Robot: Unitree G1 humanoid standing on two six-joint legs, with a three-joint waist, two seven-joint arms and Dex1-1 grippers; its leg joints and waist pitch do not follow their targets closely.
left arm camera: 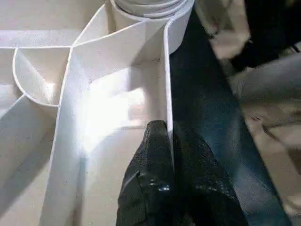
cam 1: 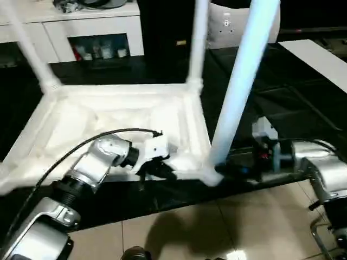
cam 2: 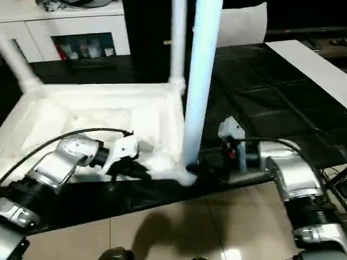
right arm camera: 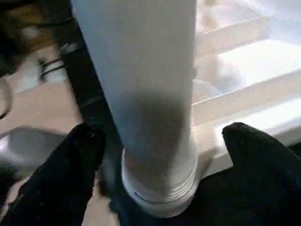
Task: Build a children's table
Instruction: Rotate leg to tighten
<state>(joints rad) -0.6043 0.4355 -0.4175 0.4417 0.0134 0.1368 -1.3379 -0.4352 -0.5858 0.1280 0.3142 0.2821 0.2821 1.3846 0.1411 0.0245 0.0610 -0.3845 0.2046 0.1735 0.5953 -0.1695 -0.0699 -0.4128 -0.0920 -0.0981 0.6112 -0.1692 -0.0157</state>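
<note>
The children's table lies upside down on the black work table, its white ribbed tabletop [cam 1: 70, 119] facing up. Three white legs stand in corner sockets: far left [cam 1: 30, 49], far right [cam 1: 198, 38] and near right [cam 1: 244, 76]. My left gripper [left arm camera: 167, 136] is shut on the tabletop's thin near rim wall [left arm camera: 167, 84], just beside the near right socket. My right gripper [right arm camera: 164, 136] is open, with one black finger [right arm camera: 84, 146] on each side of the near right leg's base [right arm camera: 160, 179] and a gap between each finger and the leg.
The tabletop's near edge lies close to the work table's front edge [cam 1: 162, 203], with tiled floor [cam 1: 217, 227] below. A white cabinet [cam 1: 92, 27] stands at the back left. A white board [cam 1: 320, 59] lies at the back right.
</note>
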